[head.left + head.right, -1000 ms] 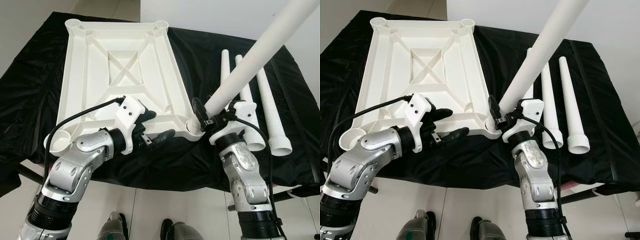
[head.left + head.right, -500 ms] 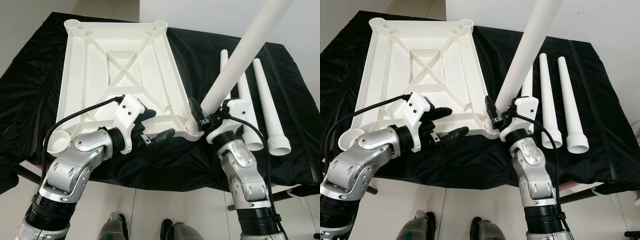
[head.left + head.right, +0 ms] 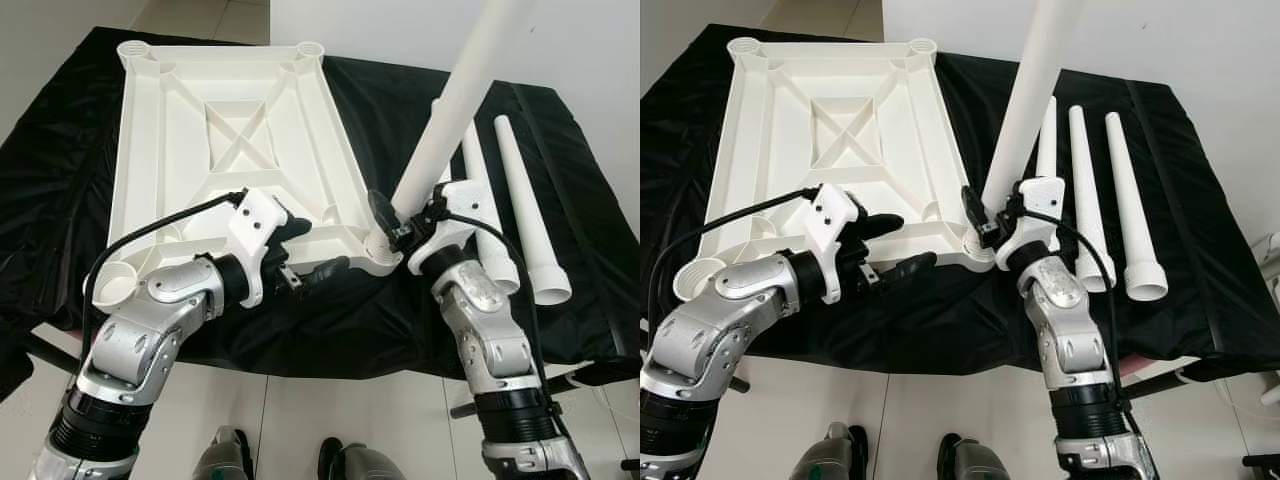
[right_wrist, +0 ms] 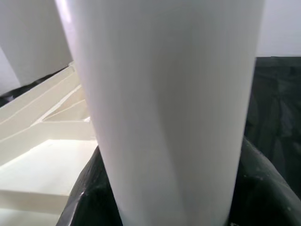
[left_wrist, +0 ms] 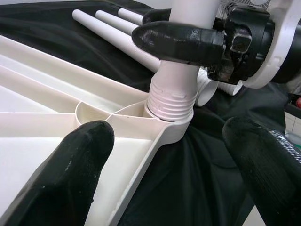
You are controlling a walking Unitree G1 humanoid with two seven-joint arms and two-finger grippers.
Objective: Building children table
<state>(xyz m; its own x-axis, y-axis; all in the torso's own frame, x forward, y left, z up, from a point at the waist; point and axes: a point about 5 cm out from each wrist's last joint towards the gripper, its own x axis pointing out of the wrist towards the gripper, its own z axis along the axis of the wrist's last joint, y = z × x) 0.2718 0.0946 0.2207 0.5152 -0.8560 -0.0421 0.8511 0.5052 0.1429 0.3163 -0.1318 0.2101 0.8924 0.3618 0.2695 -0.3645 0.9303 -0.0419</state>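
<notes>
The right tool (image 3: 402, 222), clenched on the table leg (image 3: 452, 110), has swung it more upright, its threaded end seated in the near-right corner socket of the upturned tabletop (image 3: 215, 130) on the counter (image 3: 60, 130). The left tool (image 3: 300, 250) hovers released by the near rim. Threading likely follows.

An upturned tabletop (image 3: 225, 130) lay on the cloth-covered table (image 3: 60, 140), its underside facing up. At its near right corner socket (image 5: 170, 123) a table leg (image 3: 450, 110) stood tilted, gripped just above its threaded end by the right hand (image 3: 392, 213). The left hand (image 3: 305, 255) sat at the tabletop's near edge, left of that socket. Three spare legs (image 3: 1090, 190) lay side by side to the right.
</notes>
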